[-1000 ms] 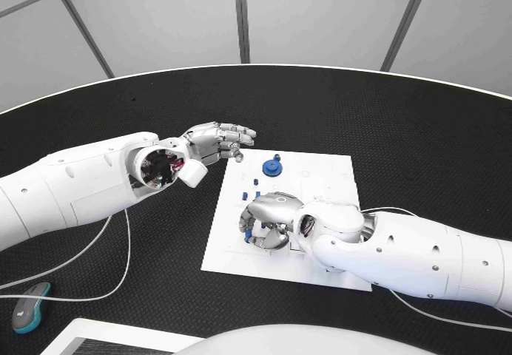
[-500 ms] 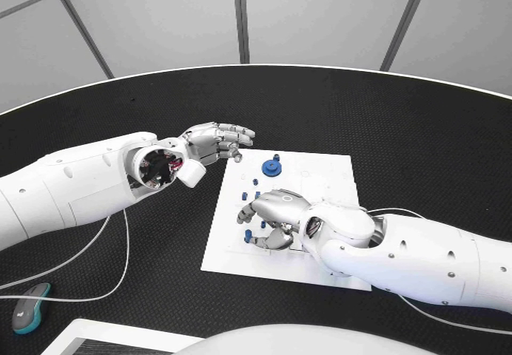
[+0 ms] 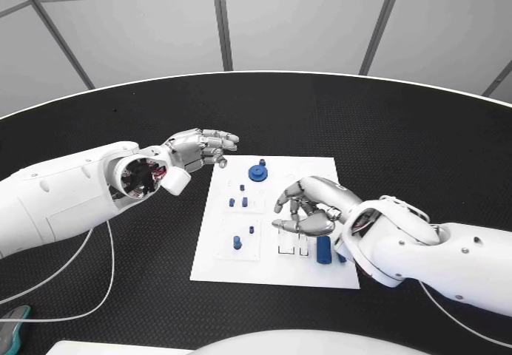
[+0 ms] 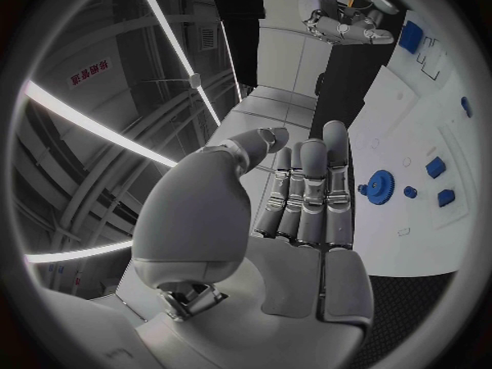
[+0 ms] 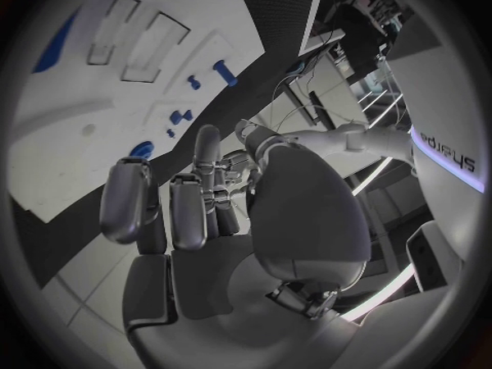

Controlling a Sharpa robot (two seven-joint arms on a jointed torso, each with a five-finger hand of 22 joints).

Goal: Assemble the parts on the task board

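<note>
The white task board [image 3: 309,166] lies mid-table. A blue gear [image 3: 257,172] stands near its far edge, with small blue pegs [image 3: 243,200] nearer and two more [image 3: 236,241] toward the left edge. A longer blue piece [image 3: 323,247] sits by outlined slots, beside my right wrist. My right hand [image 3: 309,207] hovers over the board's middle, fingers bent and apart, holding nothing. My left hand [image 3: 198,148] hangs just off the board's far left corner, also holding nothing. The left wrist view shows its fingers [image 4: 307,193] straight, with the gear [image 4: 382,184] beyond them.
A white cable [image 3: 98,274] loops over the black table under my left arm. A teal object [image 3: 9,325] lies at the near left edge. The table's rim [image 3: 256,72] curves behind the board.
The camera has shifted. My right hand has moved from the pegs at the board's left part to its middle, uncovering them and the longer blue piece. My left hand stays by the far left corner.
</note>
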